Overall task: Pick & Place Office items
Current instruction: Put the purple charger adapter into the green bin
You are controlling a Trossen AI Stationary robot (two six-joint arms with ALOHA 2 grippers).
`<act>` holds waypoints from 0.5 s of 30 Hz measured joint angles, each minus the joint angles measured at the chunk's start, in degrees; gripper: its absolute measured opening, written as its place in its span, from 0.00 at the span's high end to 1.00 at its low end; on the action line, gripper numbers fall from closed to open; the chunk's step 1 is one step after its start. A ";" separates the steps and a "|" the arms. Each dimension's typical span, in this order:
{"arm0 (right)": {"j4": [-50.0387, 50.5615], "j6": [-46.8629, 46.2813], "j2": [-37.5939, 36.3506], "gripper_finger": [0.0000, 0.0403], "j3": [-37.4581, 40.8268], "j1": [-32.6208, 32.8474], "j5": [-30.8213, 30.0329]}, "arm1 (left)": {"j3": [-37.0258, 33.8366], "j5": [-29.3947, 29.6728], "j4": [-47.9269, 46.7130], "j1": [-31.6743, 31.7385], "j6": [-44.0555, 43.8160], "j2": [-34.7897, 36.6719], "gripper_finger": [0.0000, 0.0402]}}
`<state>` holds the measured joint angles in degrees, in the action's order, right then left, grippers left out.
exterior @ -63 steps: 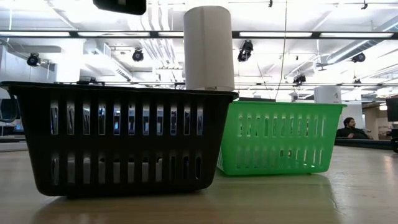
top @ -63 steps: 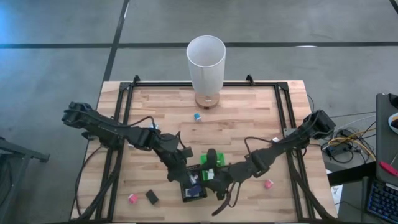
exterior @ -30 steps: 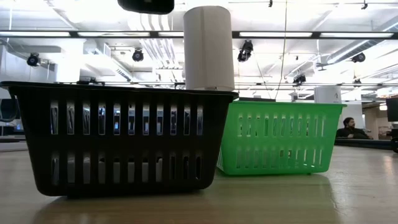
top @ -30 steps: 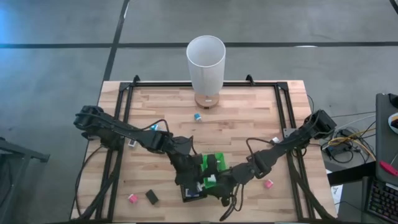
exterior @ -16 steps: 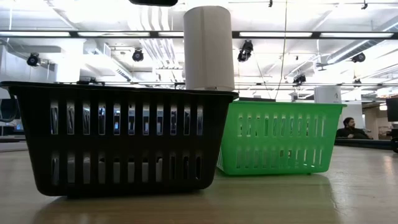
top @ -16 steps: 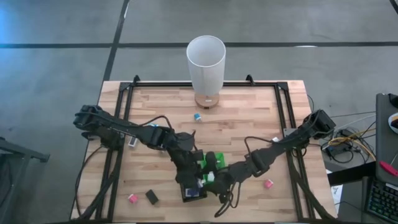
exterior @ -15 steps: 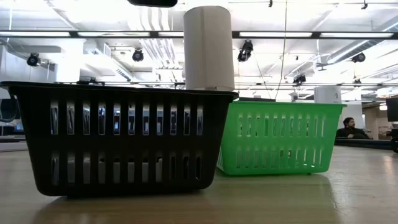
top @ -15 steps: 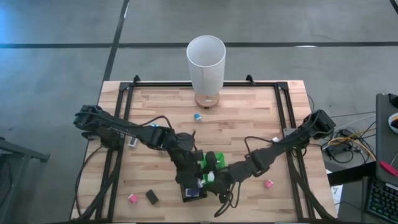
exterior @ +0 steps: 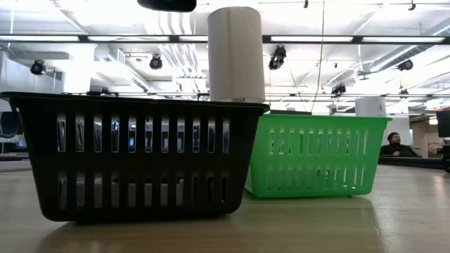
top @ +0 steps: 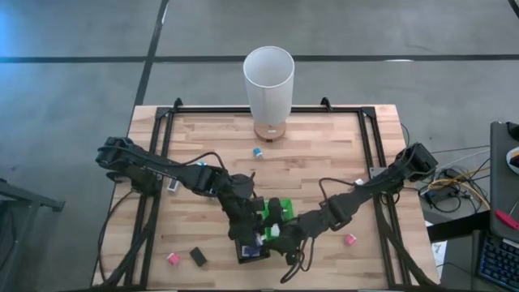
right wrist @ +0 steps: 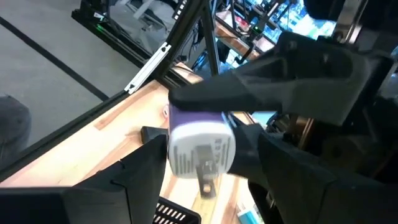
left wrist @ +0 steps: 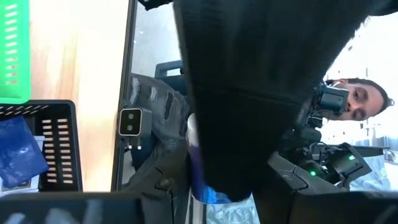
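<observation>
A small white item with a purple top (right wrist: 199, 146) hangs above the black basket (top: 251, 250) and the green basket (top: 281, 211), near the table's front edge. Both grippers meet at it. My right gripper (right wrist: 205, 155) comes from the table's right side and my left gripper (top: 259, 231) from the left side; only the left one is shut on it. In the high view the item (top: 274, 232) is only a pale spot between the arms. In the left wrist view my left gripper (left wrist: 205, 199) has a bluish-purple bit of the item (left wrist: 202, 183) between its fingers. My left gripper pinches the item's purple top (right wrist: 186, 118); one dark finger (right wrist: 249, 87) lies over it, and the other is partly hidden behind the item. My right gripper has the white body between its open fingers, not yet gripping it, coming nearly level from the table's right. The item is clear of the baskets.
A tall white cylinder (top: 268, 81) stands at the far edge. Loose small items lie on the wood: a blue-white one (top: 257, 152), pink ones (top: 173, 258) (top: 350, 239), a black one (top: 198, 256). A blue piece (left wrist: 18, 155) lies in the black basket.
My left arm's wrist has tipped a little while its gripper stays at the item above the baskets. My right gripper has kept its place. The item has not moved visibly.
</observation>
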<state>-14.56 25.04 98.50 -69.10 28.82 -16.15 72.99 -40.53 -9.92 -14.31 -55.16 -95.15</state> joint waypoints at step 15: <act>-1.49 -0.84 0.02 0.39 0.00 0.04 3.18 | -0.04 0.00 -0.04 0.08 -0.10 0.00 0.67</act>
<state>-16.05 24.21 98.52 -69.10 28.86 -12.97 72.95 -40.53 -9.96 -14.22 -55.27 -95.15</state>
